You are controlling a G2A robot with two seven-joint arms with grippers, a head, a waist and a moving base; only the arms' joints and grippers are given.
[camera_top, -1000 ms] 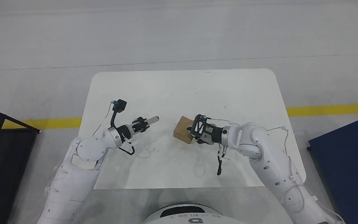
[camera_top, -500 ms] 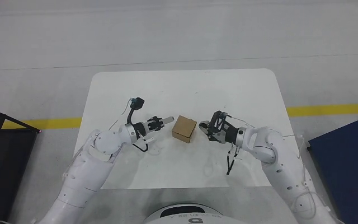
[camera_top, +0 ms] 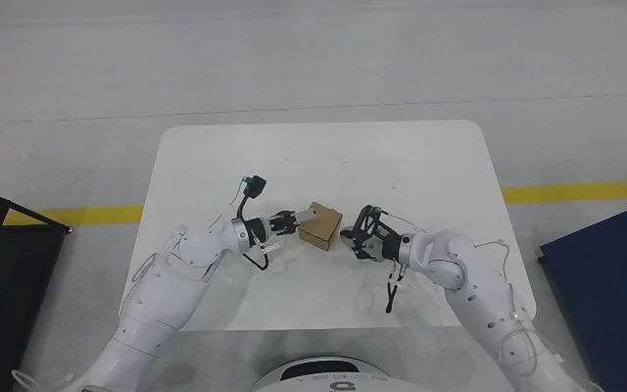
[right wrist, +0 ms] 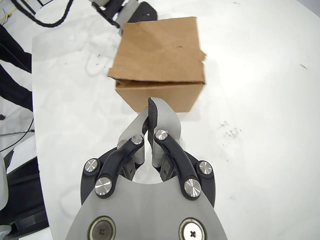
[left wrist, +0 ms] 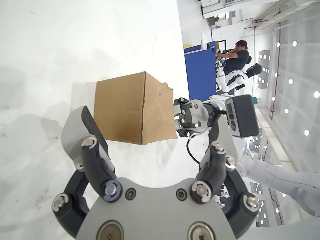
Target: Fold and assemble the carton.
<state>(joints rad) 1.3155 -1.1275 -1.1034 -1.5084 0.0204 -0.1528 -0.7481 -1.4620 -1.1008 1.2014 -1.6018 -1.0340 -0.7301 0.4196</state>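
A small brown carton (camera_top: 321, 227) sits closed on the white table (camera_top: 411, 167), between my two grippers. One top edge gapes a little along its seam (right wrist: 150, 82). My left gripper (camera_top: 291, 221) is open at the carton's left side. In its wrist view, the carton (left wrist: 132, 111) stands just ahead of the left gripper (left wrist: 153, 128), with one pad (left wrist: 91, 123) at a lower corner. My right gripper (camera_top: 359, 235) is shut with nothing in it. In its wrist view, the right gripper (right wrist: 151, 106) has its tips at the side wall of the carton (right wrist: 160, 56).
The table's front edge (camera_top: 323, 328) runs beneath both arms. A black cable (camera_top: 390, 294) hangs from the right forearm. A blue panel (camera_top: 598, 284) stands on the floor at the right and a black frame (camera_top: 24, 255) at the left.
My left gripper has moved right, up to the carton's side. My right gripper came off the carton, drew back, then returned close to its side, shut.
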